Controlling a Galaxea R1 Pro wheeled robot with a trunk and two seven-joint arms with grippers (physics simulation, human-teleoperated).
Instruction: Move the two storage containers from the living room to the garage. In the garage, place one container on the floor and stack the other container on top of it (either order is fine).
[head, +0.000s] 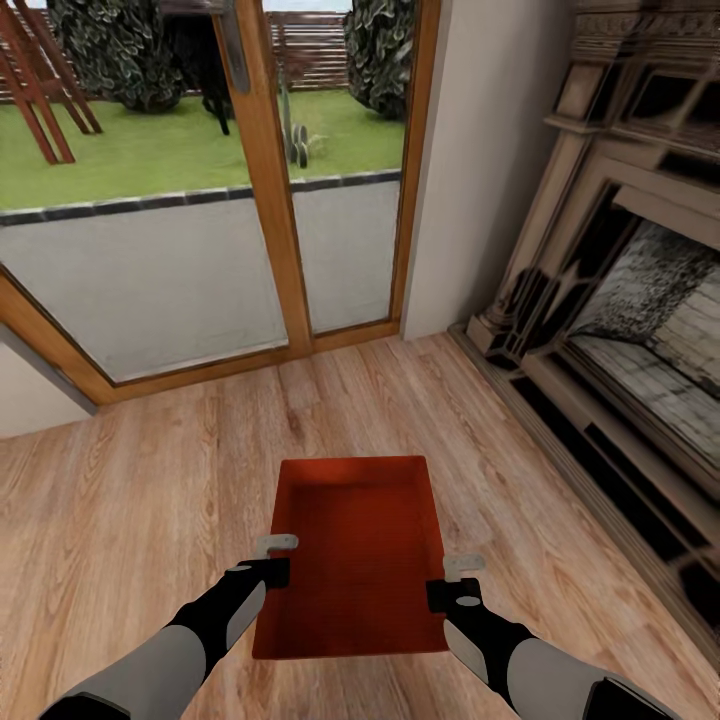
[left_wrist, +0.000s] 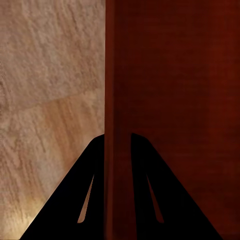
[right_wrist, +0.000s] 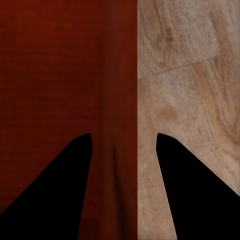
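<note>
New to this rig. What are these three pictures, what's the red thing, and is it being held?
It is a simulated two-armed wheeled robot. The big picture comes from its head camera, looking down over both arms at a light wood floor, with a glass patio door ahead and a fireplace beside it. The other two come from cameras on the wrists. The red thing is an open-top storage container. The left pincer straddles one side wall, closed on it. The right pincer straddles the opposite wall, with a gap showing beside it, so it looks open.

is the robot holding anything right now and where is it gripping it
An orange-red bin. The left gripper pinches its left side wall; the right gripper straddles the right wall, contact unclear.
</note>
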